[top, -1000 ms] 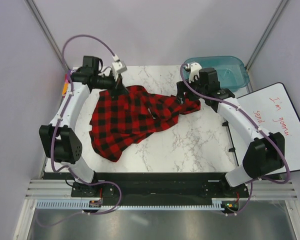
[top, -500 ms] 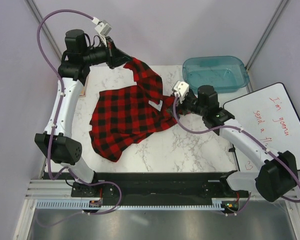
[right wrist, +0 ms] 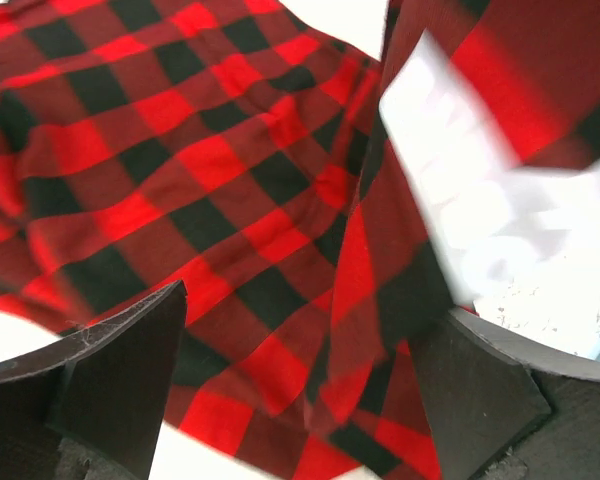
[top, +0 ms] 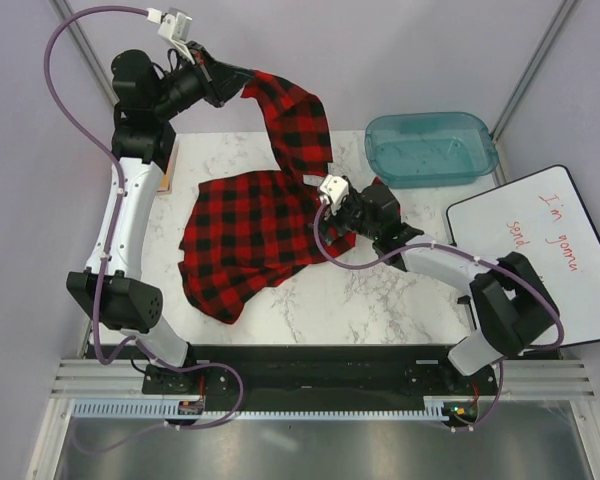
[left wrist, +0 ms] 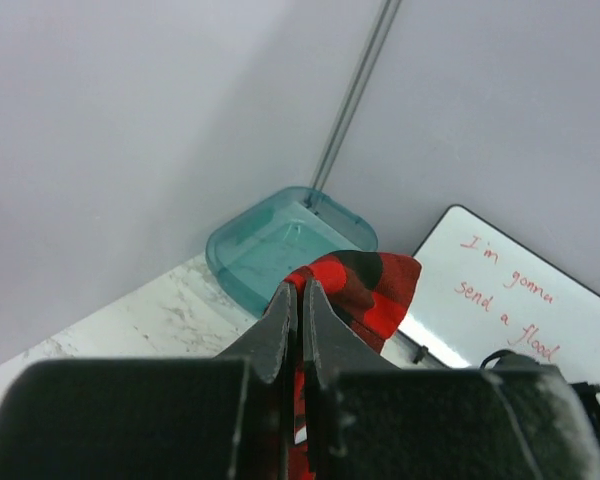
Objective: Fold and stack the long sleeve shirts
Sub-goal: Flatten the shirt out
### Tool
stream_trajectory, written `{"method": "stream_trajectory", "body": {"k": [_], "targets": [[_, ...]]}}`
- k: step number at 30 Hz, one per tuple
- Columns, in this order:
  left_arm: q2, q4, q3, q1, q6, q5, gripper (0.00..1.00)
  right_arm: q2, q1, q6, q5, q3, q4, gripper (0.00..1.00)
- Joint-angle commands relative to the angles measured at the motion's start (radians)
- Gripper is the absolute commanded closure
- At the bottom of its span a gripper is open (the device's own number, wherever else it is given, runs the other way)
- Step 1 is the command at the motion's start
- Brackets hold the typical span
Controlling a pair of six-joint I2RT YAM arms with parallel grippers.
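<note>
Left claw (top: 240,85) pinches the shirt (top: 240,235) aloft — right claw (right wrist: 300,310) spread wide around its cloth.

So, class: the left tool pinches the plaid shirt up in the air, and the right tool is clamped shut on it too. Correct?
Not quite. The left tool does pinch the shirt, but the right tool is open, spread wide over the fabric: see the right wrist view.

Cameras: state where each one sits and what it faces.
Top external: above and behind the bases, looking down on the table, left arm, right arm and shirt.
Left wrist: raised high, facing the bin and whiteboard; left end effector shut on the shirt.
Right wrist: low, facing the shirt; right end effector open.
Shared: the shirt.
</note>
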Motion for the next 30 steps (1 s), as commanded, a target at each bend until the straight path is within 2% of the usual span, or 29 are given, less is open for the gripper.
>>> {"method": "stream_trajectory", "body": {"k": [1, 2, 5, 6, 11, 12, 13, 14, 17, 19, 20, 22, 23, 24, 25, 26, 27, 29, 30], "targets": [[-0.054, 0.164, 0.021, 0.030, -0.119, -0.071, 0.98, 0.073, -0.006, 0.019, 0.087, 0.068, 0.148, 0.08], [-0.049, 0.181, 0.024, 0.036, -0.138, -0.068, 0.98, 0.096, -0.015, 0.025, 0.100, 0.069, 0.186, 0.10], [-0.044, 0.198, 0.041, 0.057, -0.171, -0.039, 0.98, 0.136, -0.039, 0.045, 0.166, 0.107, 0.220, 0.27], [-0.050, 0.196, 0.030, 0.067, -0.171, -0.024, 0.98, 0.142, -0.048, 0.048, 0.182, 0.121, 0.225, 0.38], [-0.095, 0.176, -0.048, 0.094, -0.141, -0.004, 0.98, 0.141, -0.134, 0.086, 0.130, 0.219, 0.173, 0.65], [-0.097, 0.170, -0.062, 0.099, -0.135, 0.009, 0.98, 0.139, -0.143, 0.088, 0.112, 0.231, 0.160, 0.87], [-0.100, 0.159, -0.068, 0.099, -0.129, 0.015, 0.98, 0.138, -0.150, 0.088, 0.099, 0.251, 0.142, 0.96], [-0.101, 0.153, -0.075, 0.099, -0.121, 0.021, 0.98, 0.136, -0.154, 0.088, 0.095, 0.259, 0.136, 1.00], [-0.110, 0.124, -0.099, 0.099, -0.083, 0.056, 0.98, 0.125, -0.163, 0.109, 0.061, 0.300, 0.091, 1.00], [-0.133, 0.096, -0.115, 0.099, 0.018, 0.128, 0.98, 0.110, -0.170, 0.140, 0.059, 0.337, 0.053, 1.00], [-0.145, 0.030, -0.131, 0.099, 0.061, 0.156, 0.98, 0.108, -0.179, 0.179, 0.059, 0.354, 0.032, 1.00], [-0.196, -0.061, -0.195, 0.094, 0.247, 0.289, 0.98, 0.101, -0.191, 0.218, 0.050, 0.413, -0.030, 1.00], [-0.213, -0.224, -0.247, 0.078, 0.332, 0.338, 0.98, 0.098, -0.205, 0.239, 0.041, 0.429, -0.045, 1.00], [-0.239, -0.315, -0.284, 0.058, 0.547, 0.392, 0.98, 0.095, -0.211, 0.267, 0.029, 0.456, -0.074, 1.00], [-0.294, -0.400, -0.331, 0.035, 0.660, 0.391, 0.98, 0.089, -0.223, 0.281, 0.022, 0.466, -0.090, 1.00], [-0.331, -0.556, -0.447, -0.025, 0.879, 0.373, 0.98, 0.084, -0.228, 0.290, 0.010, 0.472, -0.101, 1.00], [-0.365, -0.604, -0.515, -0.065, 0.980, 0.342, 0.98, 0.079, -0.231, 0.293, -0.004, 0.477, -0.128, 1.00], [-0.457, -0.626, -0.720, -0.167, 1.130, 0.214, 0.74, 0.056, -0.236, 0.287, -0.025, 0.466, -0.144, 1.00], [-0.468, -0.619, -0.761, -0.176, 1.142, 0.192, 0.58, 0.050, -0.236, 0.267, -0.037, 0.451, -0.160, 1.00]]}}
